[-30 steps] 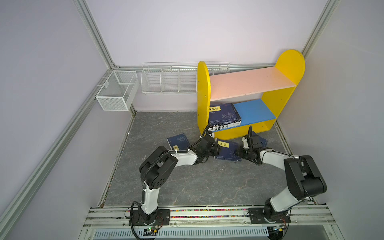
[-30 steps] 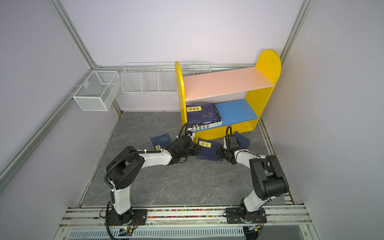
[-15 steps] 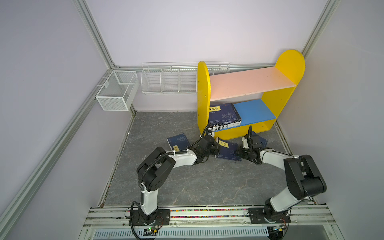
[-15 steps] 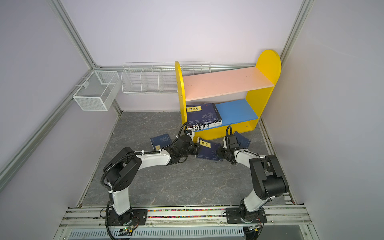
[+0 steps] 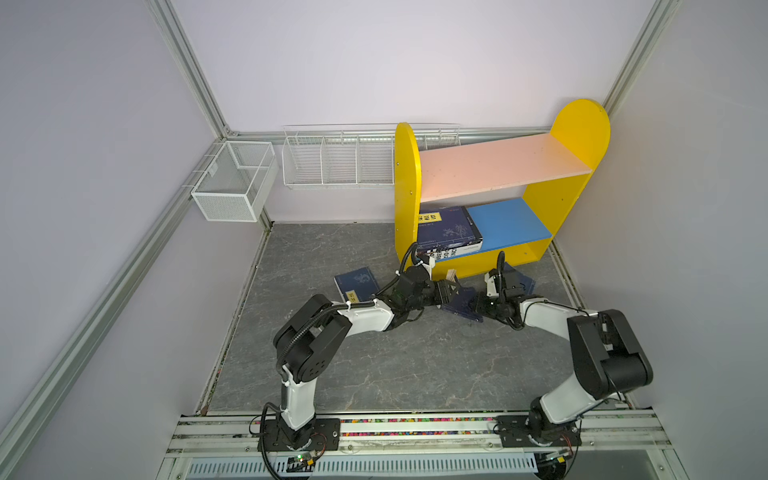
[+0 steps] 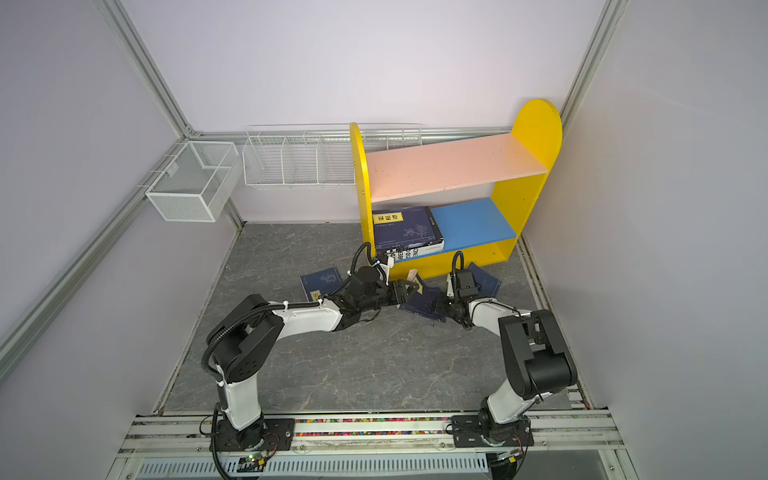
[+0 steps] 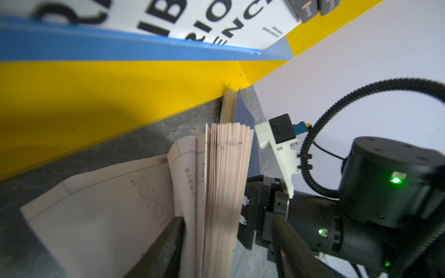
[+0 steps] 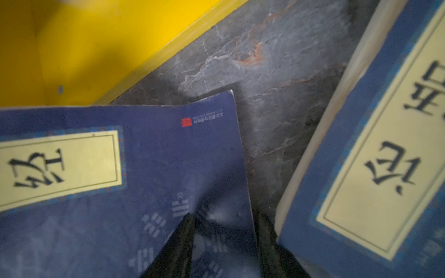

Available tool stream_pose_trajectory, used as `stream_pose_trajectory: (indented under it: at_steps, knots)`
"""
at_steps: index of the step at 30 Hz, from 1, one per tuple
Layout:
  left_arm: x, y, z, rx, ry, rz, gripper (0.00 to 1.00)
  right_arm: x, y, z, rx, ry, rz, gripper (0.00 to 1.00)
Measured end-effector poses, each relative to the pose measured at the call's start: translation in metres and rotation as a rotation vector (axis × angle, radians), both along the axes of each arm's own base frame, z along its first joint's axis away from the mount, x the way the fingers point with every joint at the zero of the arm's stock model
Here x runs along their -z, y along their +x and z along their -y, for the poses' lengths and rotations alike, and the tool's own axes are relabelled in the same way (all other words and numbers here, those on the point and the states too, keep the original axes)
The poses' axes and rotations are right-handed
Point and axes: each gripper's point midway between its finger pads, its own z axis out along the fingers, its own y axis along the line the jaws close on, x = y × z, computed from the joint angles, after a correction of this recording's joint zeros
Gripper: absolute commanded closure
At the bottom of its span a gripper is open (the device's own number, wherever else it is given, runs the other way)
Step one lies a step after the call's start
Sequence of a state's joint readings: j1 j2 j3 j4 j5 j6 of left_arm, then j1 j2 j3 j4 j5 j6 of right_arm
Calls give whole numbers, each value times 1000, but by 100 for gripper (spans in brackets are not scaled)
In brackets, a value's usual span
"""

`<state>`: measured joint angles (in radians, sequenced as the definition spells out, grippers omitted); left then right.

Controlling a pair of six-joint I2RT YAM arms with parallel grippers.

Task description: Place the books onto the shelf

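Observation:
The shelf [image 5: 498, 166] stands at the back right, and a navy book [image 5: 449, 226] lies on a white-and-blue book [image 5: 446, 252] on its blue board [image 5: 511, 222]. On the floor in front lies a navy book [image 5: 461, 306] with fanned pages [image 7: 224, 180]. My left gripper [image 5: 446, 291] is open, its fingers either side of those pages. My right gripper [image 5: 478, 307] is open too, its fingertips [image 8: 186, 231] on the cover [image 8: 144, 156] near the cover's edge. Another navy book [image 5: 356, 282] lies to the left, and one more [image 8: 373, 156] lies beside the right gripper.
Two white wire baskets [image 5: 232, 183] [image 5: 336, 162] hang on the back and left walls, left of the shelf. The shelf's yellow base [image 7: 96, 96] is close behind both grippers. The right arm's wrist [image 7: 385, 192] is near the left gripper. The enclosure walls are close on both sides.
My left gripper's jaws have spread apart around the pages, and the book's pages now fan upward. My left gripper has risen and moved a little sideways; my right arm has stayed put.

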<state>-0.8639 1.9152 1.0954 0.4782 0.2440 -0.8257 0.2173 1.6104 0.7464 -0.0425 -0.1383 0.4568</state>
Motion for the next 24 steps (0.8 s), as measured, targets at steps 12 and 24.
stream_pose_trajectory:
  at_steps: [12, 24]
  knots:
    - [3, 3, 3, -12, -52, -61, 46, 0, 1, 1, 9, 22, -5, 56]
    - [40, -1, -27, -98, 204, -68, 94, -5, -1, 3, 8, 67, -14, 47]
